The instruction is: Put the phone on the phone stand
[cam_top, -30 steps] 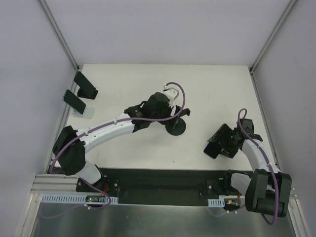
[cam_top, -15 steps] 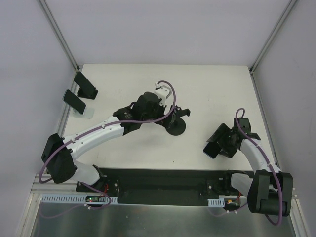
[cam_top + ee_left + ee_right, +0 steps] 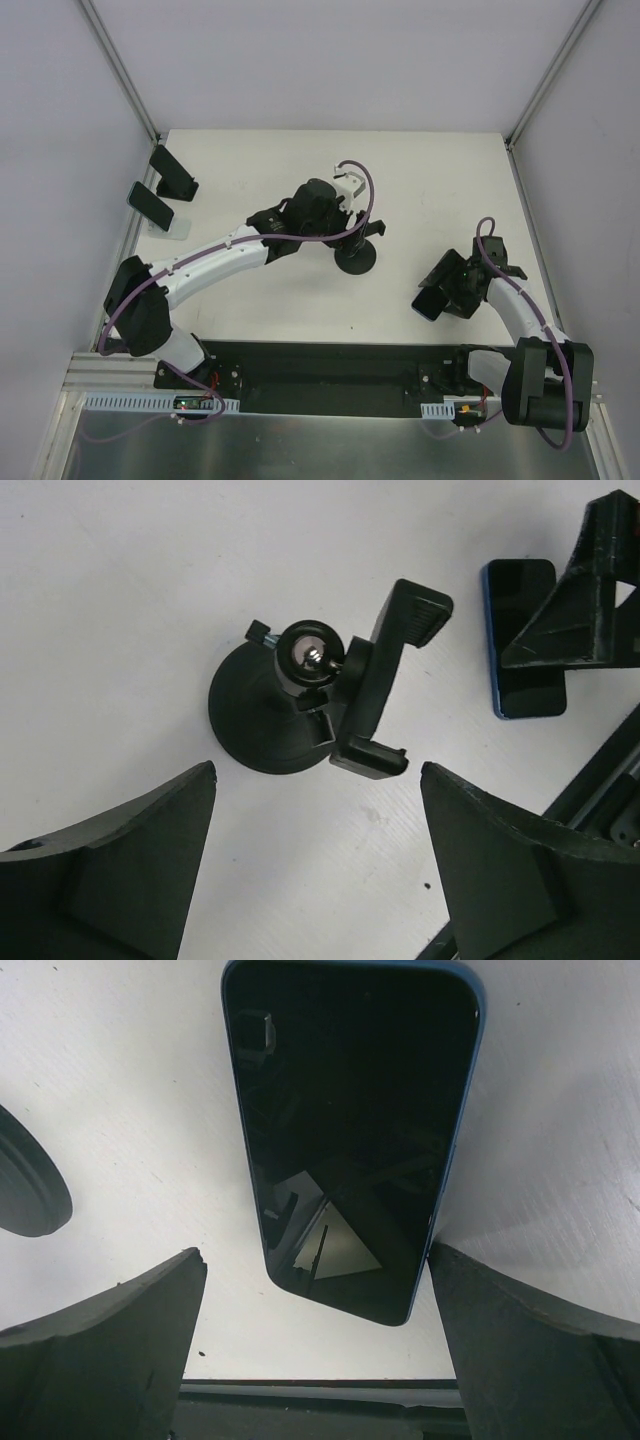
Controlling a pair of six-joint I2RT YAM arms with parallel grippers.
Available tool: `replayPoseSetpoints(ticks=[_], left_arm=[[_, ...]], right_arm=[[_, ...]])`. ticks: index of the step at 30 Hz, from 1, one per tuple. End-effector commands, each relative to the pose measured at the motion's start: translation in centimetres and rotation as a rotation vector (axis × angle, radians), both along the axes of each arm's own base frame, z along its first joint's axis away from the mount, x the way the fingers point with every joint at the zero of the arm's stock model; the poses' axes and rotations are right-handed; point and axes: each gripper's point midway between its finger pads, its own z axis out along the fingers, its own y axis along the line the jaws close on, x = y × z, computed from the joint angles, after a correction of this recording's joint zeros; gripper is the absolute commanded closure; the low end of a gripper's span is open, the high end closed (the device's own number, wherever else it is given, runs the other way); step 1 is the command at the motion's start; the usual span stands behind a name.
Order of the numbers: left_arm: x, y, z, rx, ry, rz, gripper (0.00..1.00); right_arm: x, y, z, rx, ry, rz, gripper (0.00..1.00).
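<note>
Recently changed: the left arm [image 3: 220, 255], drawn back toward its base half a second ago, has been brought forward again, so its wrist is placed much as it was a second ago. The right arm [image 3: 520, 310] has been shifted only slightly.
Unchanged: the dark-screened, blue-edged phone [image 3: 350, 1130] and the black phone stand with round base and clamp cradle [image 3: 265, 730] are not seen to have been moved.
Meaning for task: no progress is judged to have been made. The phone is not yet lifted, and the cradle is unoccupied.
Left claw [image 3: 315, 772]: released, with its fingers spread wide and nothing grasped. It is hung above the phone stand, which is seen below and between the fingers, touched by neither.
Right claw [image 3: 315, 1253]: released, with its fingers spread wide and nothing grasped.
Phone location: flat and screen-up on the white surface [image 3: 430, 180], apart from the phone stand, to its right and nearer the arm bases.
Phone relative to right claw: the near end is bracketed by the two fingers. One long edge is just beside a finger; contact cannot be determined.
Next requirement: closure of the right claw across the phone's width is judged necessary before any transfer.
</note>
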Motion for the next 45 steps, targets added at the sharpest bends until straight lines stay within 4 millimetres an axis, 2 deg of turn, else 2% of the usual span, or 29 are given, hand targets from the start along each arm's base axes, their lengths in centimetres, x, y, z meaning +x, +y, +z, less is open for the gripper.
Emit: replayPoseSetpoints(ticks=[1, 3, 6, 9, 16, 19, 20, 21, 22, 24, 26, 27, 29, 30, 31, 32, 34, 40, 45], left_arm=[[2.5, 1.6, 0.6, 0.068, -0.073, 0.114, 0.22], [2.7, 1.9, 0.1, 0.088, -0.072, 0.127, 0.28], [3.1, 2.9, -0.2, 0.107, -0.078, 0.165, 0.32], [3.4, 3.8, -0.1, 0.118, -0.094, 0.195, 0.33], [2.6, 4.7, -0.2, 0.11, -0.082, 0.195, 0.3], [1.2, 4.4, 0.6, 0.064, -0.057, 0.147, 0.27], [0.6, 4.4, 0.5, 0.052, -0.043, 0.126, 0.18], [-0.1, 4.4, 1.7, 0.015, -0.049, 0.104, 0.12], [-1.3, 3.7, 2.2, -0.024, -0.028, 0.04, 0.08], [-2.8, 3.6, 3.4, -0.071, -0.024, -0.02, 0.01], [-4.4, 3.5, 3.8, -0.108, -0.001, -0.076, 0.01], [-5.0, 3.9, 4.7, -0.132, -0.012, -0.084, 0.01], [-5.7, 4.4, 4.7, -0.147, -0.002, -0.082, 0.01], [-6.1, 4.7, 5.5, -0.165, -0.017, -0.083, 0.01], [-6.2, 5.0, 5.7, -0.172, -0.023, -0.082, 0.01], [-6.5, 5.3, 5.5, -0.172, -0.02, -0.077, 0.01], [-7.0, 5.8, 6.5, -0.2, -0.035, -0.072, 0.01], [-8.0, 6.6, 7.4, -0.236, -0.047, -0.073, 0.01], [-8.3, 6.8, 7.3, -0.244, -0.04, -0.074, 0.01]], right_arm=[[0.5, -0.8, 0.2, -0.052, 0.002, -0.001, 0.04], [0.6, -1.0, 0.2, -0.062, 0.003, 0.008, 0.04], [0.6, -1.2, 0.3, -0.074, 0.004, 0.011, 0.04], [0.7, -1.4, 0.2, -0.087, 0.01, 0.008, 0.04], [1.3, -1.9, 0.4, -0.111, 0.005, 0.012, 0.04], [1.5, -2.4, 0.5, -0.141, 0.018, 0.019, 0.04], [1.8, -2.6, 0.7, -0.151, 0.018, 0.018, 0.04], [1.9, -2.7, 0.7, -0.155, 0.021, 0.016, 0.04], [2.1, -2.7, 0.8, -0.154, 0.018, 0.007, 0.04], [2.5, -3.0, 1.1, -0.165, 0.027, -0.033, 0.04], [2.3, -2.8, 1.1, -0.162, 0.071, -0.049, 0.04], [2.7, -2.6, 1.2, -0.157, 0.084, -0.05, 0.04], [2.3, -2.4, 1.2, -0.17, 0.13, -0.072, 0.04], [2.4, -2.3, 1.4, -0.176, 0.145, -0.081, 0.04], [1.5, -3.5, 1.2, -0.248, 0.198, -0.117, 0.04], [1.3, -3.3, 1.3, -0.262, 0.219, -0.115, 0.04], [1.1, -2.9, 1.2, -0.265, 0.256, -0.094, 0.03], [0.7, -2.1, 0.0, -0.25, 0.299, -0.086, 0.01], [1.4, -1.4, -0.9, -0.221, 0.295, -0.083, 0.04]])
